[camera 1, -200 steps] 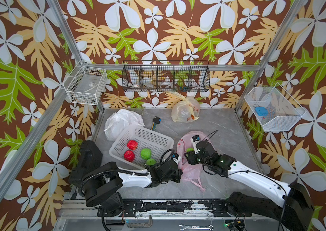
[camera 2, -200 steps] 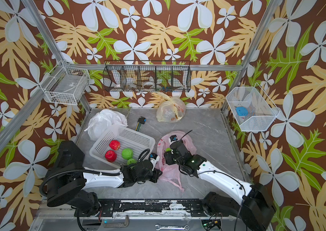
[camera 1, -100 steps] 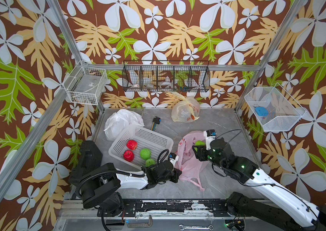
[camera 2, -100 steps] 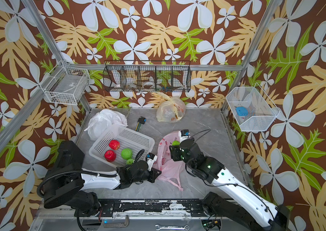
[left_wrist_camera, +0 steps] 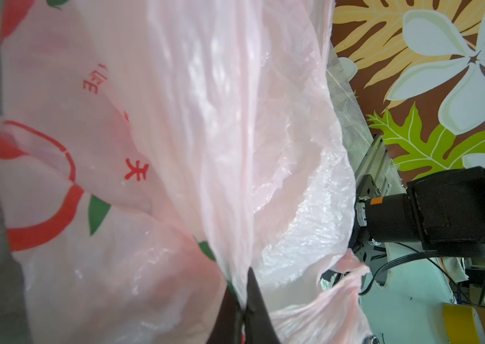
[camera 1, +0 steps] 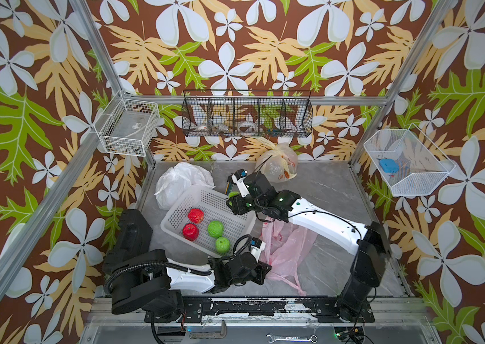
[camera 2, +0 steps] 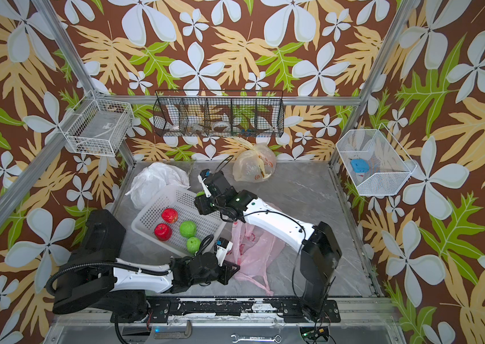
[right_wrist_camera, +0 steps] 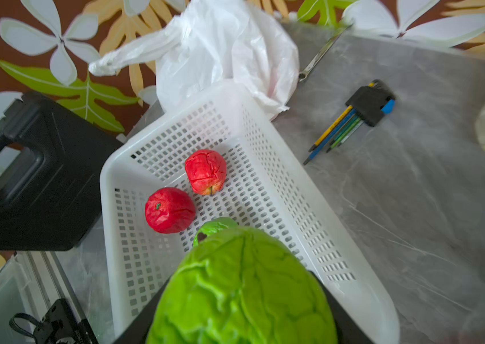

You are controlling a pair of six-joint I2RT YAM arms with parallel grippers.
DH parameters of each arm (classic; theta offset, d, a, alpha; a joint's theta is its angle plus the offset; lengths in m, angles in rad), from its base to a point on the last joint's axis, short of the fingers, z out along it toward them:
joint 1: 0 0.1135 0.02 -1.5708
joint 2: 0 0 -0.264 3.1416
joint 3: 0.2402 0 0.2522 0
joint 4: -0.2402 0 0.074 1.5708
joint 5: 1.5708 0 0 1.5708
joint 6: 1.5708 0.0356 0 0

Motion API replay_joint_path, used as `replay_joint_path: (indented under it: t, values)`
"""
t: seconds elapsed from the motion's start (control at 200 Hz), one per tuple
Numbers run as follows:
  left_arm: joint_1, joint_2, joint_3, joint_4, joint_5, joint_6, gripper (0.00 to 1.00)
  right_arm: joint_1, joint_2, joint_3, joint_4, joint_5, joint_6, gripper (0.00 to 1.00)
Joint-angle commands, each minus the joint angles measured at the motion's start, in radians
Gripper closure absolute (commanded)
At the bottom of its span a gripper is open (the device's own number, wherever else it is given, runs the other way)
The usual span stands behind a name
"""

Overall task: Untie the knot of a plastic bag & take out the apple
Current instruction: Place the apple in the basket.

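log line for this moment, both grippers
left gripper: shut on pink bag | right gripper: shut on green apple, by white basket rim | stage: apple out of bag, not released

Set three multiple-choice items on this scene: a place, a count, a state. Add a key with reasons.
1. The hex key set lies: A) in the wire rack B) on the table beside the white basket C) in the yellow bag
2. Apples lying in the basket: A) two B) six C) four
3. The left gripper's jaws are: A) shut on the pink bag B) open C) shut on the basket's rim

Key: 1 B, it rests on bare table by the basket. 2 C, two red apples and two green apples; the held green apple is in the right gripper. 3 A, they pinch pink film.
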Motion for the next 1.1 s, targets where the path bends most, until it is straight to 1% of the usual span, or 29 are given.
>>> replay_joint_path:
  t: [0.0,0.21,0.33,0.53,0.696,0.851,0.961,1.096]
  values:
    - [-0.012,-0.004,-0.003,0.036,-0.036,-0.028,1.0,0.012,0.077,0.079,-0.087,-0.082,-0.039,0.36]
    - [-0.014,-0.005,-0.004,0.027,-0.043,-0.027,1.0,0.037,0.153,0.139,-0.135,-0.114,-0.073,0.27]
    - [-0.013,0.005,0.016,0.01,-0.039,-0.012,1.0,0.037,0.149,0.135,-0.139,-0.111,-0.083,0.23]
    - [-0.013,0.025,0.056,-0.011,-0.035,0.003,1.0,0.035,0.099,0.12,-0.127,-0.072,-0.078,0.22]
    - [-0.013,0.06,0.123,-0.055,-0.018,0.034,1.0,0.036,-0.023,0.068,-0.115,0.03,-0.087,0.22]
    - [-0.011,0.129,0.229,-0.101,-0.026,0.05,1.0,0.031,-0.194,-0.033,-0.098,0.193,-0.092,0.23]
    - [-0.011,0.204,0.344,-0.124,-0.013,0.071,1.0,0.02,-0.342,-0.127,-0.085,0.292,-0.072,0.23]
    - [-0.008,0.305,0.517,-0.162,-0.008,0.098,1.0,0.007,-0.538,-0.245,-0.068,0.4,-0.038,0.22]
